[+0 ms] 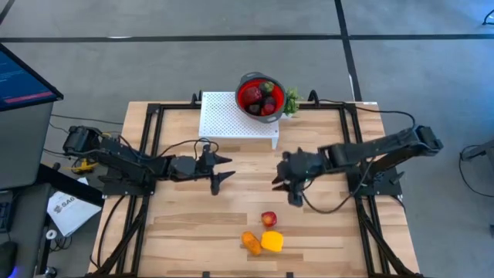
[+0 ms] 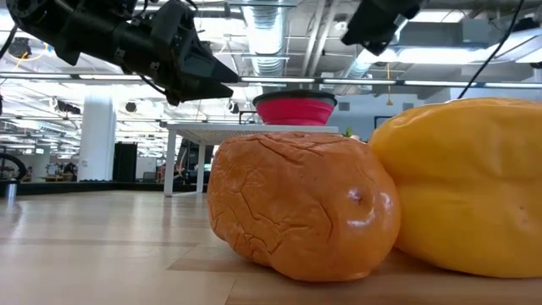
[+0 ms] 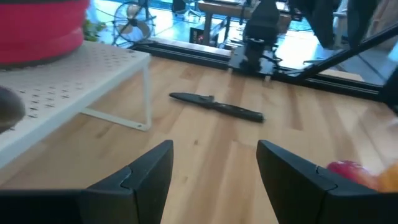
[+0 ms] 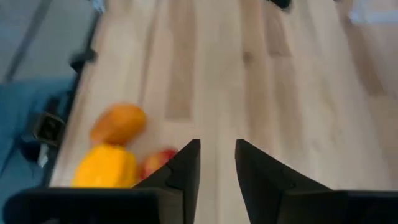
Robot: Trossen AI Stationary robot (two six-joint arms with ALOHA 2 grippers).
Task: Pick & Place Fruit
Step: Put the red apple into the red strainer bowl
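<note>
Fruit (image 1: 264, 234) sits near the table's front edge (image 1: 255, 272); both arms' fingers open, empty, over bare wood.

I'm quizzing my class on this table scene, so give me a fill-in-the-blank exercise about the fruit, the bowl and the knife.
1. The red bowl stands on a white ____.
2. Loose on the table lie ____ pieces of fruit.
3. The orange fruit touches the ____ fruit.
4. The black knife lies on the ____.

Missing words: rack; three; yellow; table
</note>
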